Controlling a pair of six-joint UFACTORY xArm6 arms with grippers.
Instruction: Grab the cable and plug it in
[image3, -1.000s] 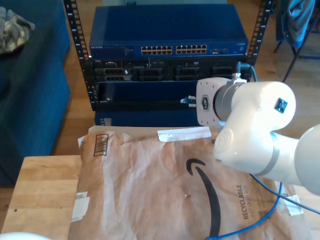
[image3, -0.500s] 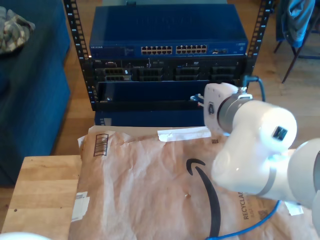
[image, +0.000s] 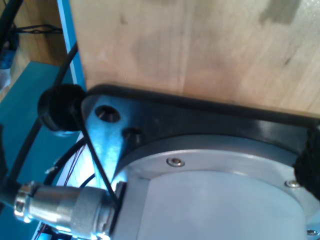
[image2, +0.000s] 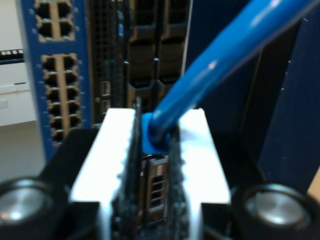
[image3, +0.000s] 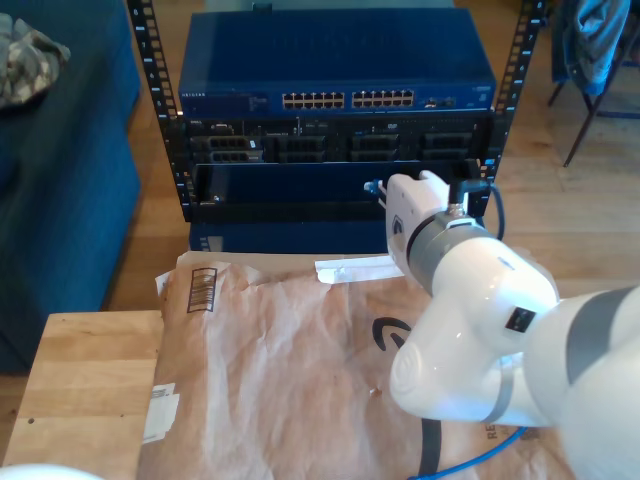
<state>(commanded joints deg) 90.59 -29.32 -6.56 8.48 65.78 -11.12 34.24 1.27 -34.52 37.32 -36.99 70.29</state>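
Blue cable (image2: 210, 65) pinched in my second end effector (image2: 155, 150), arm levelled at rack (image3: 340, 150)

We see a wood plank floor (image3: 160, 215) under warm, even light. A blue sofa (image3: 60, 180) fills the exterior view's left, with a camouflage-patterned cloth (image3: 25, 55) on top. At the exterior view's upper right stands a dark chair leg (image3: 585, 125) with a blue garment (image3: 600, 35) hanging over it.

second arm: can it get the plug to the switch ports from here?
Probably yes. My second claw is shut on the blue cable near its plug and faces the rack; no obstacle shows before the network switch ports.
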